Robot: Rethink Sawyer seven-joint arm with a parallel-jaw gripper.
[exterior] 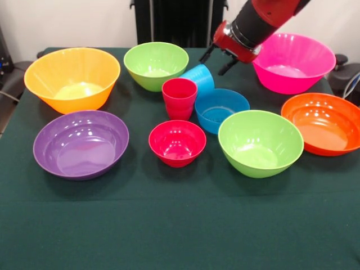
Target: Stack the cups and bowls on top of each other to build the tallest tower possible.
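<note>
Red cup (179, 98) upright at centre frame, mouth up. Sky-blue cup (199, 79) just behind it, tipped over, lying against the red cup and the far rim of the small blue bowl (221, 109), which sits just right of the red cup. No stack yet; all three touching or nearly so. Small red bowl (177, 143) just below the red cup, upright on the green tabletop (180, 225). Lime bowl (156, 65) above and left of the cups at upper centre; second lime bowl (260, 143) lower right of the blue bowl, rims close. Yellow-orange bowl (72, 79) at upper left, purple bowl (81, 144) beneath it at left. Pink bowl (293, 62) at upper right, orange bowl (324, 123) below it at the right edge. Arm enters from the top right; gripper (217, 60) hangs above and just right of the blue cup, beside the pink bowl's left rim, its two dark fingers (206, 54) spread apart, holding nothing.
</note>
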